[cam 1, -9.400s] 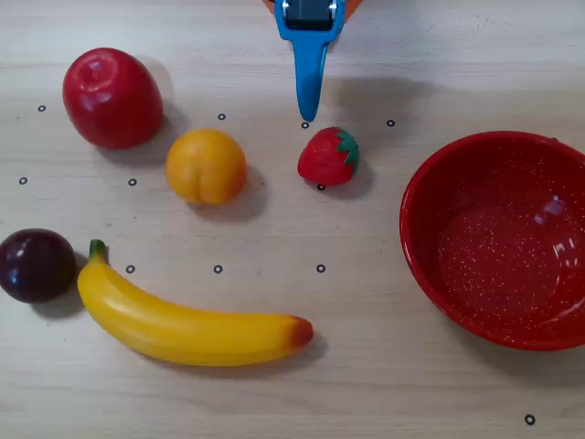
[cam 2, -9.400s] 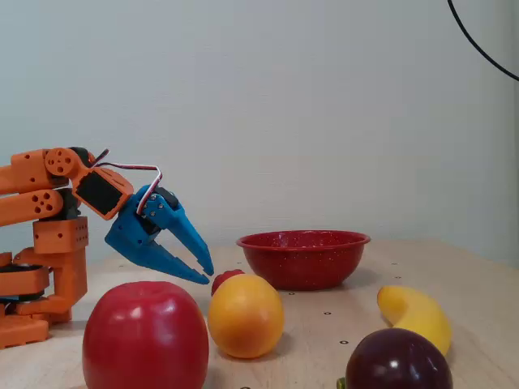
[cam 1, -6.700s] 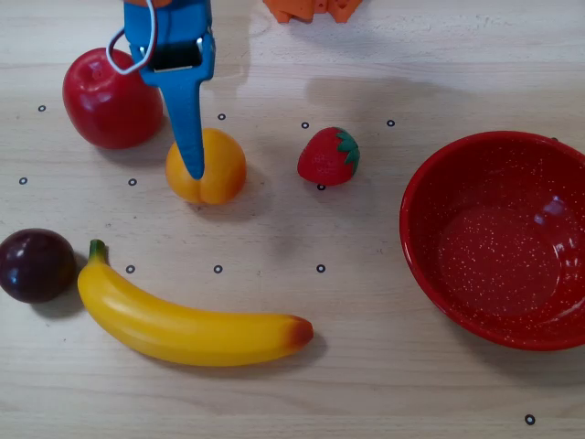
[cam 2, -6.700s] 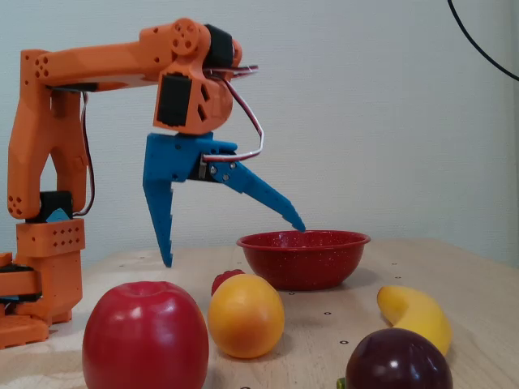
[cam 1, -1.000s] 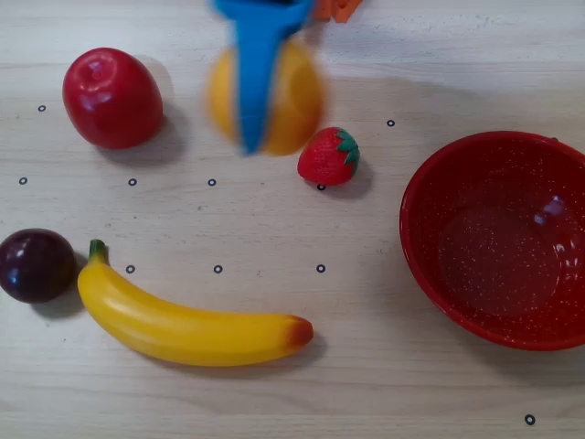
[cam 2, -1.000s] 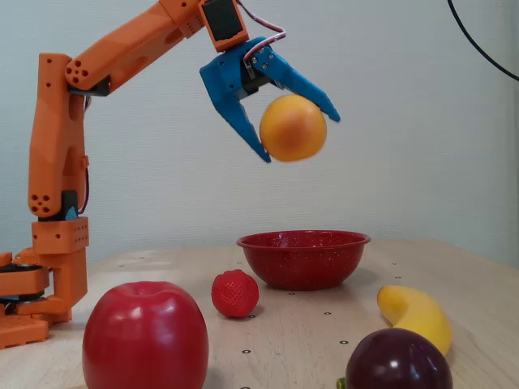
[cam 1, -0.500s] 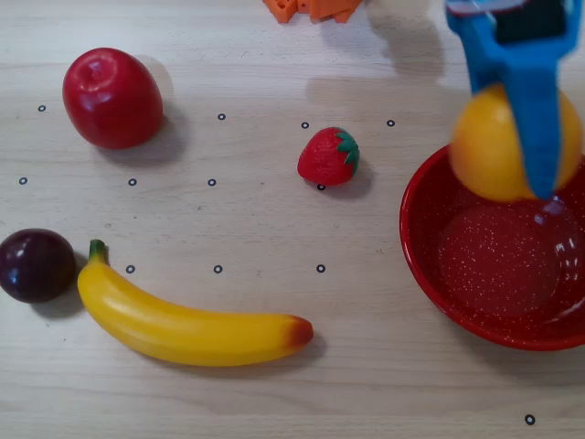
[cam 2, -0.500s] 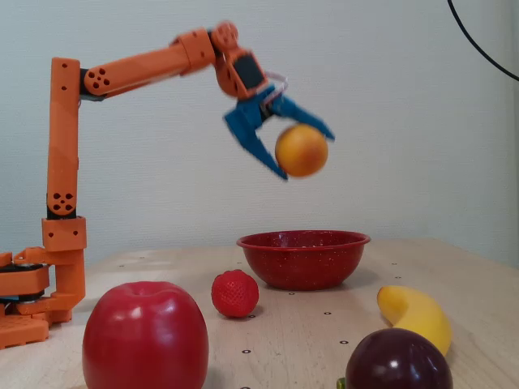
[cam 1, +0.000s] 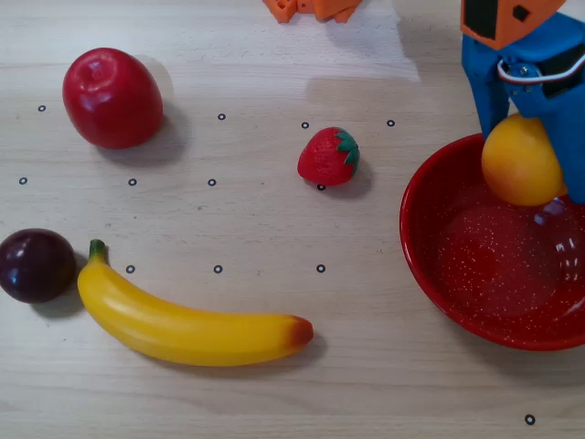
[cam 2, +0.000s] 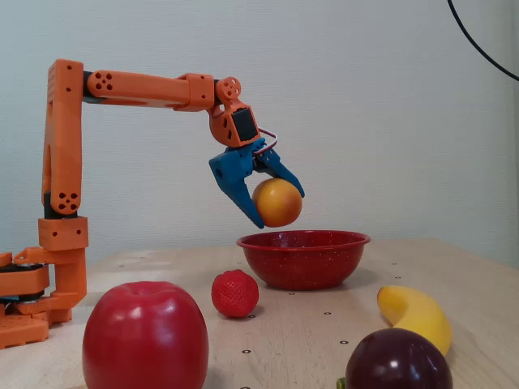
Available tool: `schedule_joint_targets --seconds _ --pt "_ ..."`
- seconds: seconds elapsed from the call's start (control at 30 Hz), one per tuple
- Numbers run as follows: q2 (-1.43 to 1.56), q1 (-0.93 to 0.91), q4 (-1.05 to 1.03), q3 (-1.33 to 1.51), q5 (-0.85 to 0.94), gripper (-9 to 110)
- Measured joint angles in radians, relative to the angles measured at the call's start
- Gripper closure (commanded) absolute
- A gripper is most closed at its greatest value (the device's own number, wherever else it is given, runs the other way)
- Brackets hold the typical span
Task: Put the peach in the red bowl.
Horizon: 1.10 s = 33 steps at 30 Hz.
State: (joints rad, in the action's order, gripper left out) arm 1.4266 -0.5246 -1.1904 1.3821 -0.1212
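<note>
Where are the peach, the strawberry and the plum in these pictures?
peach (cam 2: 278, 203): fixed view, middle of the fruit, between the tool's fingers.
strawberry (cam 1: 325, 158): overhead view, red body.
plum (cam 1: 35, 265): overhead view, centre of the dark skin.

Both views are bright and evenly lit. Soft shadows lie upper right of the fruit overhead; the bowl (cam 1: 430, 265) shows glare.

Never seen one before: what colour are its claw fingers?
Blue fingers, clearest in the fixed view.
</note>
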Motion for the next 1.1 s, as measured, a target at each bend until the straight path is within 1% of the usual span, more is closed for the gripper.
schedule_joint_targets --seconds 0.07,0.17,0.37,0.4,0.47,0.67,0.77,0.87,1.1 --pt "0.002 0.0 0.002 0.026 -0.006 63" --pt "0.0 0.0 0.0 0.074 -0.011 56" --pt "0.0 0.0 0.002 0.078 -0.043 53" --pt "0.0 0.0 0.002 0.078 -0.044 55" --pt "0.0 0.0 0.002 0.078 -0.054 63" --pt "0.0 0.002 0.009 0.075 -0.054 101" --pt "0.031 0.002 0.032 0.078 -0.054 101" --pt "0.161 0.029 0.089 0.17 -0.054 101" --pt "0.46 0.209 0.238 0.489 -0.046 101"
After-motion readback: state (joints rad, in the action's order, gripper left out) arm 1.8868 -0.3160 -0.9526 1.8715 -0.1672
